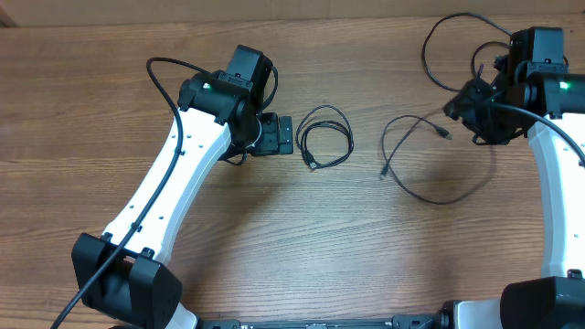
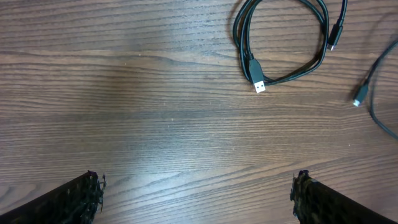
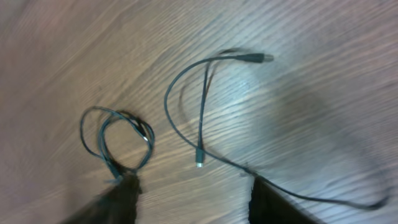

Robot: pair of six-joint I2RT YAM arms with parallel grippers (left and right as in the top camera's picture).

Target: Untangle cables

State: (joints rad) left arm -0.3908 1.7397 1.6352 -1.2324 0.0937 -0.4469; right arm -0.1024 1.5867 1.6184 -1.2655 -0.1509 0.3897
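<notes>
Snagging is the risk: right claw (image 3: 191, 183) hangs with jaws part-open and nothing clearly between them, yet loose cable (image 3: 252, 58) runs just beside one finger, so a careless sweep could drag it toward coil (image 2: 254, 70). Near coil, left claw (image 2: 196, 180) gapes wide, empty. Both cables lie apart on table (image 1: 274, 238). Right arm's thick lead (image 1: 426, 53) loops near, crowding any reach.

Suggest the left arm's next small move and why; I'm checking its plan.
Probably ease the left gripper rightward over the coiled cable and pinch near its plug: its jaws stand open and empty, the coil lies just to the right, apart from the loose cable.
</notes>
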